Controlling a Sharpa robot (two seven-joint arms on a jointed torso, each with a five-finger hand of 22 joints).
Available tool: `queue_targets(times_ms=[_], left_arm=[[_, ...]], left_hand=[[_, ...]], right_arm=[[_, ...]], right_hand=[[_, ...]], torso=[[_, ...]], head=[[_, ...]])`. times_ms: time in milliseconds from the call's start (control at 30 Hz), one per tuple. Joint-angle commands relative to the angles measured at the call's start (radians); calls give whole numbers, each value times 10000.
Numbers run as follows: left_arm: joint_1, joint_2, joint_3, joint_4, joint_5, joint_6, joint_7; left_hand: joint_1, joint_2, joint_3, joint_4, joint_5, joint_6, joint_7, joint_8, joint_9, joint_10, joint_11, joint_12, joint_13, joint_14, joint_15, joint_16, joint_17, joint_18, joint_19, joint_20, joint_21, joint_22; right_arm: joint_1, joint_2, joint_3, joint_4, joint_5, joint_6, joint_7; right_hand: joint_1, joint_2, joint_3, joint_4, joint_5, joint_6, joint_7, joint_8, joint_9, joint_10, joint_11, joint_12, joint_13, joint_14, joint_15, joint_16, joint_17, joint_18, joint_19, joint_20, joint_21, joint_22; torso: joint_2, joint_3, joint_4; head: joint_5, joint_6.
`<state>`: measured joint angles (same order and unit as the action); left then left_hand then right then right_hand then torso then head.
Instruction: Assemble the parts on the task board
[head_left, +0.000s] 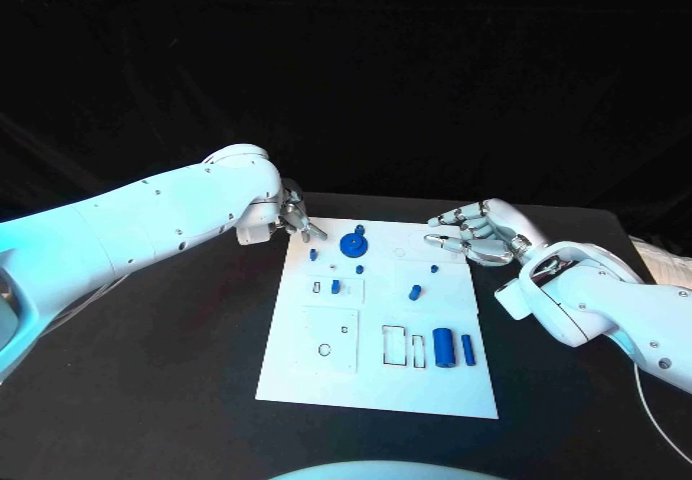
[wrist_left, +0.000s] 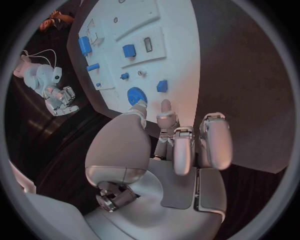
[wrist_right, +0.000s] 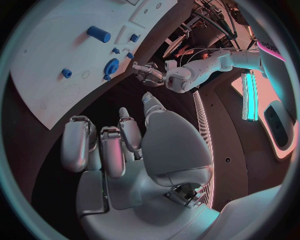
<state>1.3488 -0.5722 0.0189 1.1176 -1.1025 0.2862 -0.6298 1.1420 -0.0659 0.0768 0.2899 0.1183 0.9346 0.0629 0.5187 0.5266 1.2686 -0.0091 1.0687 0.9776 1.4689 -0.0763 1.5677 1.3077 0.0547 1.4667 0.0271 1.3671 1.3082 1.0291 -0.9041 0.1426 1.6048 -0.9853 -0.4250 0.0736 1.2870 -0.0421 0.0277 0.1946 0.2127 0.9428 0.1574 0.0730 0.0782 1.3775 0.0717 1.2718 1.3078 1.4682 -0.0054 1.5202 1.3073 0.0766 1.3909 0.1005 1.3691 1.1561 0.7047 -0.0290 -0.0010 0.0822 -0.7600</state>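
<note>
Left hand (head_left: 293, 216) and right hand (head_left: 476, 232) hovering beside the task board's (head_left: 378, 385) far corners, fingers loosely apart, gripping nothing.

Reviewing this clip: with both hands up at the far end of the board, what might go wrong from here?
1. The left hand hovers empty close to the blue gear; coming down, its fingers might knock the small blue pegs beside it.
2. The right hand sits curled over the task board corner and could nudge the plate.
3. Both hands work the same far edge, so they may crowd each other.
</note>
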Motion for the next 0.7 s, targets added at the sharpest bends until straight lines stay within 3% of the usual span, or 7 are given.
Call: queue_targets(times_ms=[33,267,700], left_arm=[[22,181,-43,-287,-384,757,255],[-15,424,-140,-680,-414,925,373],[-31,541,-171,-745,-169,1212,394]], left_hand=[[43,65,-82,-2,2,92,-25,77,2,85,-29,54,33,1019,18,31,2631,28,245,65,29,141],[-46,154,-182,11,-17,205,-75,164,42,135,-69,124,91,1019,-16,31,2631,21,260,37,52,178],[-10,356,-284,-36,-14,323,-168,336,180,265,-150,304,256,1019,-82,31,2631,0,302,-23,127,288]], right_arm=[[-13,16,-1,0,-24,148,84],[-16,37,-1,2,-24,162,87],[-17,63,-1,-10,-25,186,84]], right_hand=[[2,74,-68,11,61,53,10,46,13,-63,0,-28,262,796,0,-52,1688,52,-63,-27,-32,-6],[2,74,-68,11,61,53,10,46,13,-63,0,-28,262,796,0,-52,1688,52,-63,-27,-32,-6],[2,74,-68,11,61,53,10,46,13,-63,0,-28,262,796,0,-52,1688,52,-63,-27,-32,-6]], torso=[[14,-5,-4],[4,5,7],[-8,13,18]], head=[[4,-17],[12,-49],[16,-94]])
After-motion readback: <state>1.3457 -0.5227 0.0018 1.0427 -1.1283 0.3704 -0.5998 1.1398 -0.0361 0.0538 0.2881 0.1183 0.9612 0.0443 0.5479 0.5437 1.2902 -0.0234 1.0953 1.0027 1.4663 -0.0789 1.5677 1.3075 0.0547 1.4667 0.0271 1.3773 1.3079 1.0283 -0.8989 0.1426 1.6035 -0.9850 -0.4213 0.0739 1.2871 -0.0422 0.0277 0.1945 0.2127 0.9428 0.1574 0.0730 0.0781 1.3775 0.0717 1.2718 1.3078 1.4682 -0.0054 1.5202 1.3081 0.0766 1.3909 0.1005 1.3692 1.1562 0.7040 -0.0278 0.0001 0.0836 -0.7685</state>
